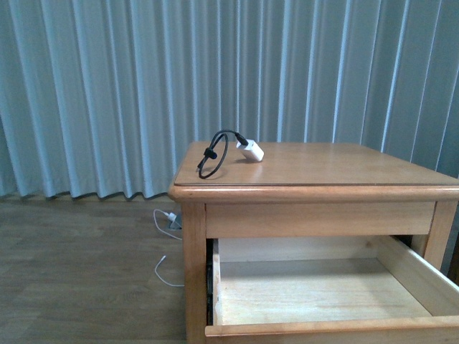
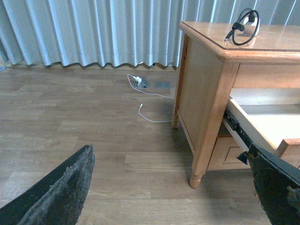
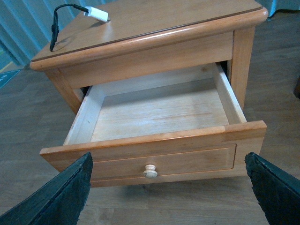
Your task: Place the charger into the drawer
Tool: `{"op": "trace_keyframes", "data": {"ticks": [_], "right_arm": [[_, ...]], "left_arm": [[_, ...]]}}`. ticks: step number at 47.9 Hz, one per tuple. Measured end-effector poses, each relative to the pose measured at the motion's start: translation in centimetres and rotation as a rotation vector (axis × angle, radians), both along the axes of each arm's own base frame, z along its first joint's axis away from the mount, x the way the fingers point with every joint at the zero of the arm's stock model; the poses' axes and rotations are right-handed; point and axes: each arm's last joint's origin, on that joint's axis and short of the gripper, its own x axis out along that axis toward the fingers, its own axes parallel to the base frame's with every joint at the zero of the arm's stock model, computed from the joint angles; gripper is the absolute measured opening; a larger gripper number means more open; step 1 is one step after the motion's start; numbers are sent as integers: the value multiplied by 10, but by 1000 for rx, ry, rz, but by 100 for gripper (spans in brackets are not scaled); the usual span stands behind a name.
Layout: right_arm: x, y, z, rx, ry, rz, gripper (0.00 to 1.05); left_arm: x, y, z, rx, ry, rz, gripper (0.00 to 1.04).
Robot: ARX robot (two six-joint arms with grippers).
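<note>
The charger (image 1: 250, 150), a small white adapter with a looped black cable, lies on the nightstand top near its back left corner. It also shows as the charger (image 2: 253, 22) and the charger (image 3: 96, 13). The drawer (image 1: 330, 328) stands pulled out below the top, its pale wood inside bare. Its panelled front with the round knob (image 3: 150, 171) faces my right gripper (image 3: 168, 159), which is open just in front of it with nothing between its fingers. My left gripper (image 2: 169, 154) is open over the floor, left of the nightstand and the drawer (image 2: 290, 143). Neither arm shows in the front view.
A thin white cable with a white plug (image 2: 138, 80) trails on the wooden floor beside a grey floor plate (image 2: 161, 85), left of the nightstand (image 1: 308, 192). Pale blue curtains (image 1: 107, 86) hang behind. The nightstand's front leg (image 2: 196, 177) stands near my left gripper.
</note>
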Motion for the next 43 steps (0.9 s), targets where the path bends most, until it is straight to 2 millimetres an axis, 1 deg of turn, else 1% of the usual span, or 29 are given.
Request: {"op": "trace_keyframes", "data": {"ticks": [8, 9, 12, 14, 15, 16, 19, 21, 23, 25, 29, 43], "right_arm": [[0, 0, -1, 2, 0, -10, 96], [0, 0, -1, -18, -31, -32, 94], [-2, 3, -8, -134, -193, -147, 78], [-5, 3, -11, -168, -230, -162, 68], [-6, 3, -12, -172, -234, -163, 64], [-7, 3, -14, -186, -235, -165, 66], [-8, 3, -15, -193, -236, -163, 76], [-8, 4, -15, -199, -235, -162, 87], [-8, 4, -15, -201, -235, -162, 94], [-8, 4, -15, -201, -236, -162, 99], [-8, 4, -15, -205, -237, -161, 96], [-8, 4, -15, -206, -237, -161, 97]], "left_arm": [[0, 0, 0, 0, 0, 0, 99], [0, 0, 0, 0, 0, 0, 99], [0, 0, 0, 0, 0, 1, 99], [0, 0, 0, 0, 0, 0, 99], [0, 0, 0, 0, 0, 0, 99], [0, 0, 0, 0, 0, 0, 99], [0, 0, 0, 0, 0, 0, 99], [0, 0, 0, 0, 0, 0, 99], [0, 0, 0, 0, 0, 0, 99], [0, 0, 0, 0, 0, 0, 99], [0, 0, 0, 0, 0, 0, 99], [0, 0, 0, 0, 0, 0, 99]]}}
